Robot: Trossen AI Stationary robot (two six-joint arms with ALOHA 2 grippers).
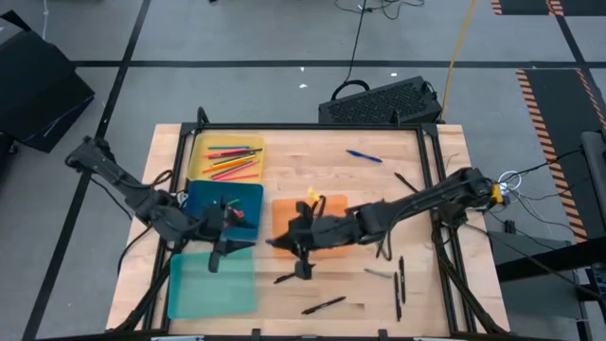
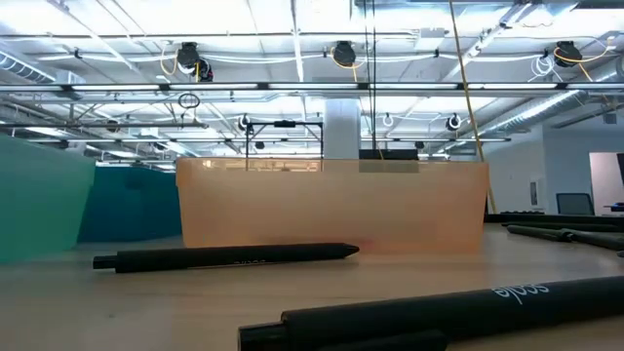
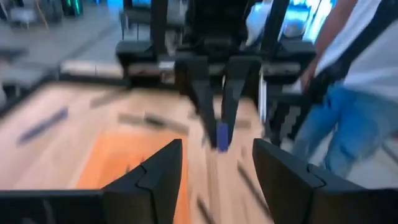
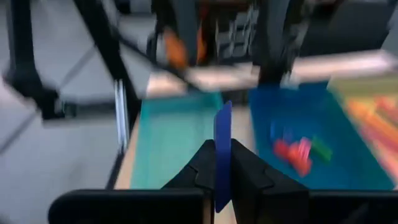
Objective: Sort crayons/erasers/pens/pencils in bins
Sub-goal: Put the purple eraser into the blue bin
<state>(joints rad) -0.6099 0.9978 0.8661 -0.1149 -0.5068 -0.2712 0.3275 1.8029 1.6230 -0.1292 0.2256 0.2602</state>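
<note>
Right pincer (image 4: 222, 163) clamps a blue eraser (image 4: 222, 146) over the bench (image 1: 379, 189) by the orange bin (image 1: 284, 216). Left pincer (image 3: 214, 165) stands half open over the dark blue bin (image 1: 204, 199), which holds erasers (image 4: 298, 152)

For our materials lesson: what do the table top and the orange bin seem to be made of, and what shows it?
Table top: probably wood, pale with a matt finish; plank seams and grain lines show in the high view.
Orange bin: likely plastic, smooth and translucent; in the low view the room behind glows faintly through its wall.
</note>
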